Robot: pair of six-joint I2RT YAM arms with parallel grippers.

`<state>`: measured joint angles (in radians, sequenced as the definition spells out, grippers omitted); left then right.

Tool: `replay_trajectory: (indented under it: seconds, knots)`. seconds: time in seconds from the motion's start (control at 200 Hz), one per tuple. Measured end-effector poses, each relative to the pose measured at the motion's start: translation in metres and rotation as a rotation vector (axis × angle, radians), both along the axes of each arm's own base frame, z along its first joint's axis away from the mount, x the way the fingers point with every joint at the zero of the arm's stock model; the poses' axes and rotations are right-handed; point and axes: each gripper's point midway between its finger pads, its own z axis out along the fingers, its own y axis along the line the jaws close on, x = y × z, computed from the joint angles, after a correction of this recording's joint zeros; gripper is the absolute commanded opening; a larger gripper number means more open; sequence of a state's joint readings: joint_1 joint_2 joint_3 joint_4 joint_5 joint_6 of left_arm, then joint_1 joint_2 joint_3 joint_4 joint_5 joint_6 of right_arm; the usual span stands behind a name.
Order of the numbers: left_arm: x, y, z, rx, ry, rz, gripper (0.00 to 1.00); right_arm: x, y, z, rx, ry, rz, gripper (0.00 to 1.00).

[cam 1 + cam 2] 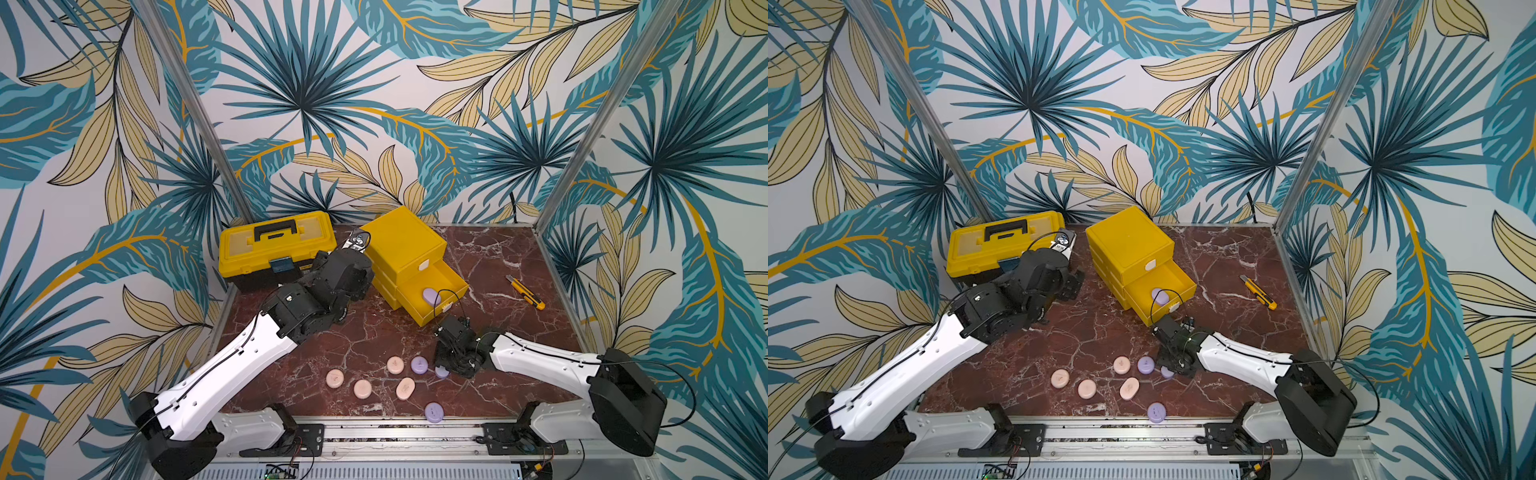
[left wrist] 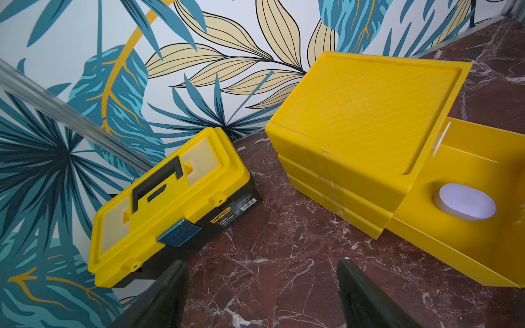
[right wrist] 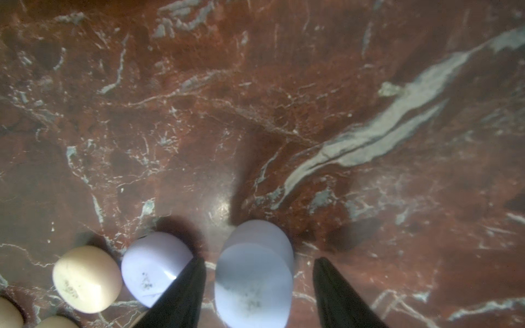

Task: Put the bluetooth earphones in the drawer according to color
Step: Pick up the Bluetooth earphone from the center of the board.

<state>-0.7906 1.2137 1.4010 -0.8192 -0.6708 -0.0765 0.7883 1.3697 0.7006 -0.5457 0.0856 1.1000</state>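
Open drawer [image 1: 451, 279]: 1 purple earphone case [image 1: 431, 296].

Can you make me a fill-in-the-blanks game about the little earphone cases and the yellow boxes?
1. The earphone case lying in the open drawer is coloured ___.
2. On the table the number of pink cases is ___.
3. The right claw stands open around another case, coloured ___.
4. The toolbox has a handle coloured ___.

Missing words: purple; four; purple; black.
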Motion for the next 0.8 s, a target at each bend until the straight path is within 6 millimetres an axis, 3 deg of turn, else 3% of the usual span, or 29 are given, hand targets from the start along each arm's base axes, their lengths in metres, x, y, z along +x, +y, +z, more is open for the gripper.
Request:
replay_trajectory:
  seconds: [0.19, 0.561, 0.671, 0.796]
  knots:
    - [0.000, 0.000, -0.002, 0.002, 0.003, -0.001, 0.86, 0.002, 0.003, -0.004, 0.009, 0.002, -0.001, 0.57]
    - [0.000, 0.000, -0.002, 0.003, 0.005, -0.001, 0.85, -0.001, 0.002, -0.002, 0.027, -0.001, -0.006, 0.30]
    - [0.000, 0.000, -0.003, 0.003, 0.007, -0.002, 0.86, -0.002, 0.001, 0.012, 0.047, -0.030, -0.004, 0.29]
    - [0.000, 0.000, -0.003, 0.003, 0.007, -0.003, 0.86, 0.000, -0.005, 0.043, 0.068, -0.097, 0.003, 0.29]
